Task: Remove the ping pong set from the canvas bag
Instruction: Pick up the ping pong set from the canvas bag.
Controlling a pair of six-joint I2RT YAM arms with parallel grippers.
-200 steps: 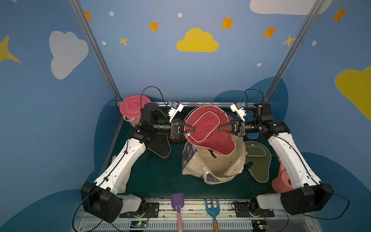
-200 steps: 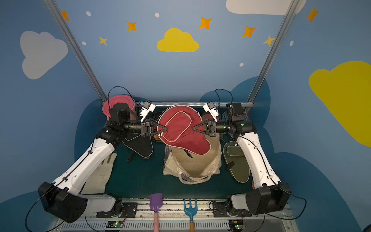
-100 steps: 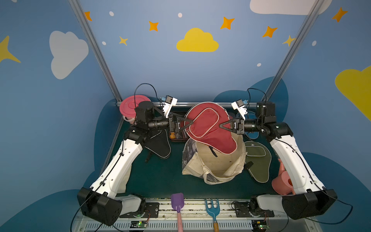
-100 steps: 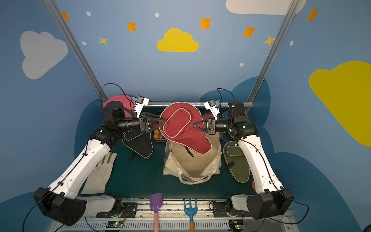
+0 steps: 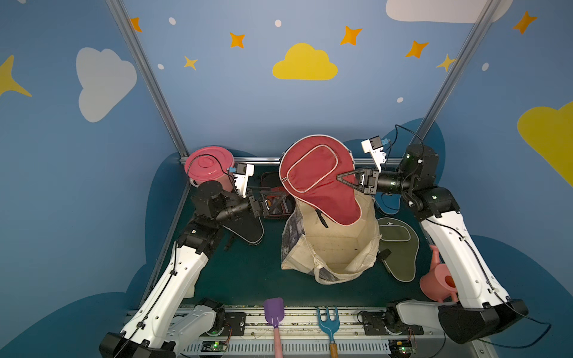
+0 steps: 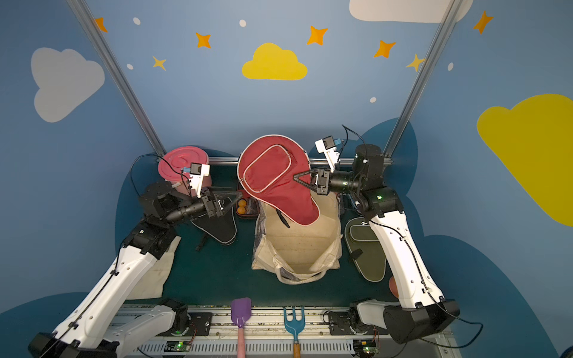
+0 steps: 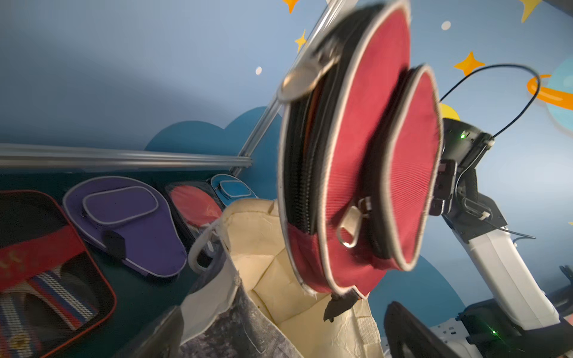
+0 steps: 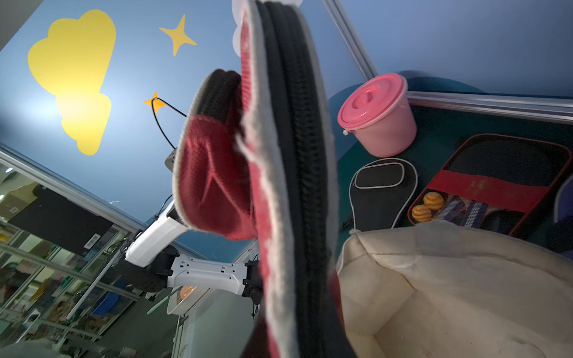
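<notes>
A maroon paddle cover (image 5: 316, 176) (image 6: 273, 179) hangs above the cream canvas bag (image 5: 335, 248) (image 6: 297, 245). My right gripper (image 5: 341, 179) (image 8: 297, 334) is shut on its right edge. My left gripper (image 5: 286, 201) (image 6: 237, 201) stands open and empty to the left, over the black-red case (image 8: 496, 186) with orange balls (image 6: 242, 206). On the mat lie a black cover (image 5: 245, 226), an olive cover (image 5: 400, 248), a purple cover (image 7: 130, 223), a blue cover (image 7: 232, 189) and a clear-packed red paddle (image 7: 195, 204). The bag's open mouth (image 7: 279, 279) shows only cream lining.
A pink lidded bucket (image 5: 210, 167) stands at the back left corner. A pink watering can (image 5: 440, 279) sits by the right arm. A purple shovel (image 5: 274, 313) and a blue rake (image 5: 328, 319) lie at the front rail. A cream cloth (image 6: 155, 272) lies under the left arm.
My left gripper let go of the maroon cover, opened wide and drew back to the left. The right gripper kept its hold and raised the cover.
</notes>
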